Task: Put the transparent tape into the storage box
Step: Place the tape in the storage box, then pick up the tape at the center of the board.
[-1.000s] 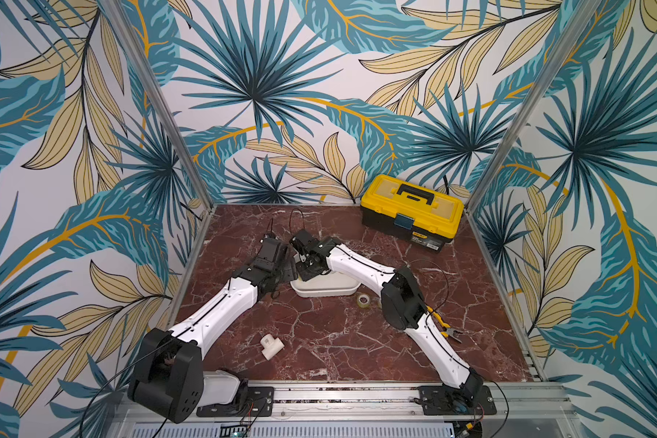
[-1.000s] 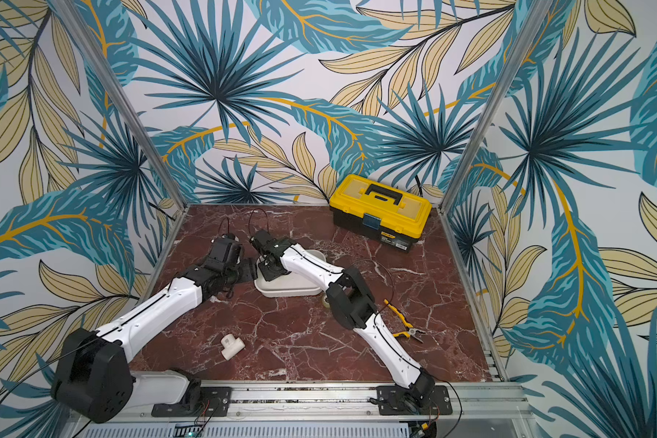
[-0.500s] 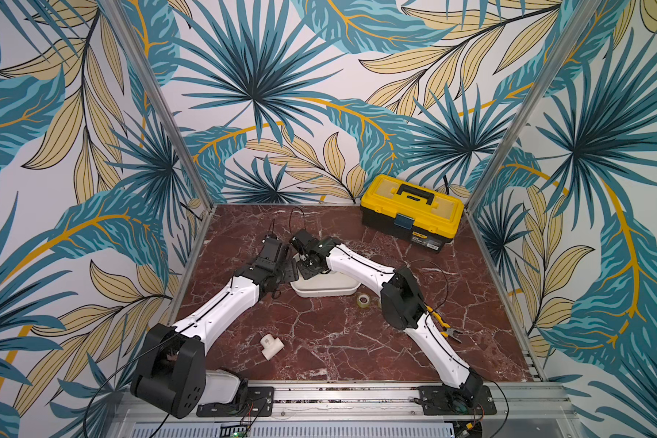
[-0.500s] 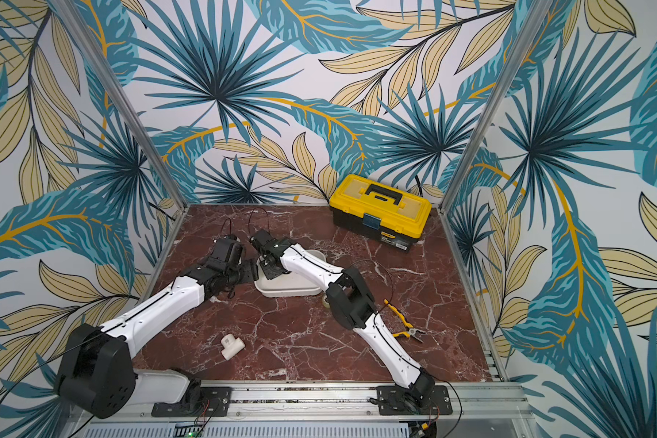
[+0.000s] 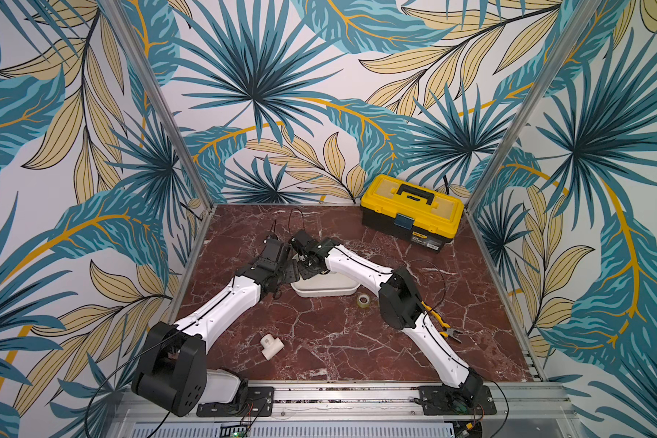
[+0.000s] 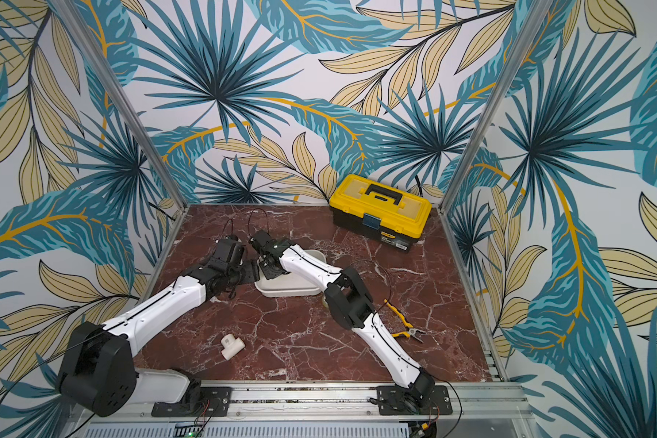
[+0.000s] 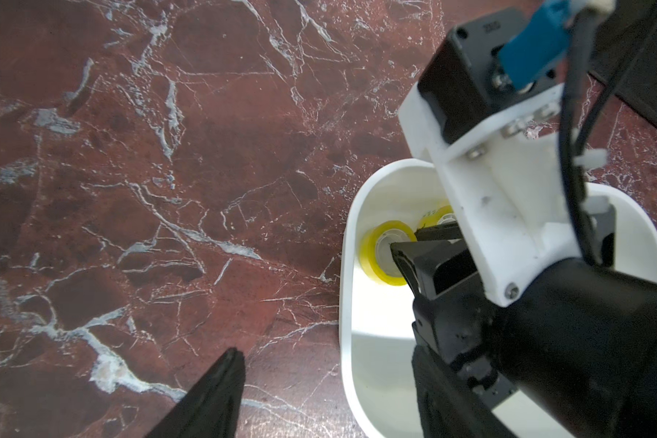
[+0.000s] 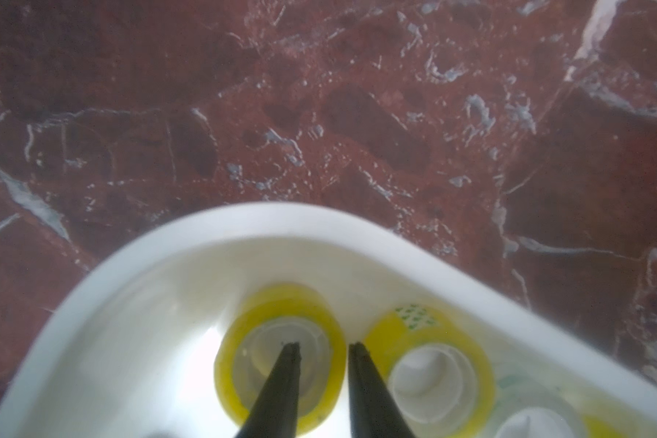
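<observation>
The storage box [image 5: 325,292] [image 6: 287,292] is a shallow white tub in mid-table. My right gripper [image 8: 324,347] reaches into its left end, jaws slightly open. One finger is inside the core of a yellowish transparent tape roll [image 8: 281,303] lying flat on the floor, the other outside its wall. A second roll [image 8: 380,333] and a third [image 8: 528,424] lie beside it. Another roll [image 5: 364,300] sits on the table just right of the box. My left gripper [image 7: 327,379] is wide open and empty, straddling the box's rim [image 7: 348,303].
A yellow-and-black toolbox [image 5: 410,218] stands at the back right. A white T-shaped pipe fitting [image 5: 271,346] lies near the front. Yellow-handled pliers [image 5: 439,322] lie right of my right arm. The two grippers crowd together at the box's left end.
Both arms stay almost where they were at the box's left end. My right jaws have eased apart around the roll's wall.
</observation>
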`<state>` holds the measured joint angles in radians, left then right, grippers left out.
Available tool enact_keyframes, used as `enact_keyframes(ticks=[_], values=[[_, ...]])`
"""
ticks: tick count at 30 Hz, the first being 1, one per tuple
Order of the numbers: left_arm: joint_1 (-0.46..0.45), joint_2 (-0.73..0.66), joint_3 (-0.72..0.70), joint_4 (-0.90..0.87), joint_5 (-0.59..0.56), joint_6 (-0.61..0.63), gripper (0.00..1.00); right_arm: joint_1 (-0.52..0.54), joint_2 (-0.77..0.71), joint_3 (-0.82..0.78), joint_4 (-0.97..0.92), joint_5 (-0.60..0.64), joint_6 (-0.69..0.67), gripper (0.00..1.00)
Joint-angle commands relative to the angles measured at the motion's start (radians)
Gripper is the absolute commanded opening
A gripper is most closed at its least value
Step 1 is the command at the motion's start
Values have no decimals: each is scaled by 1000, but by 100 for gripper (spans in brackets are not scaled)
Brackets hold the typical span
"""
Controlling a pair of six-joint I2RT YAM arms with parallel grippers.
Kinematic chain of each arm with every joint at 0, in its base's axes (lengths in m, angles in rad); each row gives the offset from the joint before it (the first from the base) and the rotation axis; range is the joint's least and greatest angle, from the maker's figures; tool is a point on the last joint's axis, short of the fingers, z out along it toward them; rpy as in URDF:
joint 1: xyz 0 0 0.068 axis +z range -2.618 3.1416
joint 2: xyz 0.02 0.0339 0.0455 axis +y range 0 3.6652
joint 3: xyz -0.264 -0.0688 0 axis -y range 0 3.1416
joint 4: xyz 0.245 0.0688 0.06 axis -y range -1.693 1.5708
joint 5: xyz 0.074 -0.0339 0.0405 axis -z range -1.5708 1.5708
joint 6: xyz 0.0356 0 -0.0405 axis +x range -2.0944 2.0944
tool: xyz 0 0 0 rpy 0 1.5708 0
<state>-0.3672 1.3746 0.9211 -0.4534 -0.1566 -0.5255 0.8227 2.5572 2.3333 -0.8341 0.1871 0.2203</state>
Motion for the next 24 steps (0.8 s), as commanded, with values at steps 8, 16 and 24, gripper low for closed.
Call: enact_keyframes(ticks=[8,16,24], values=[[-12,2,6,11,-3,-11,75,3,-4,22,32,12,-13,32],[-19,-10,4,22,-11,-12,75,3,-66,5,38,15,-14,35],[-22,-28,-1,45,-5,-7,75,-12,-178,-92,38,1,8,42]])
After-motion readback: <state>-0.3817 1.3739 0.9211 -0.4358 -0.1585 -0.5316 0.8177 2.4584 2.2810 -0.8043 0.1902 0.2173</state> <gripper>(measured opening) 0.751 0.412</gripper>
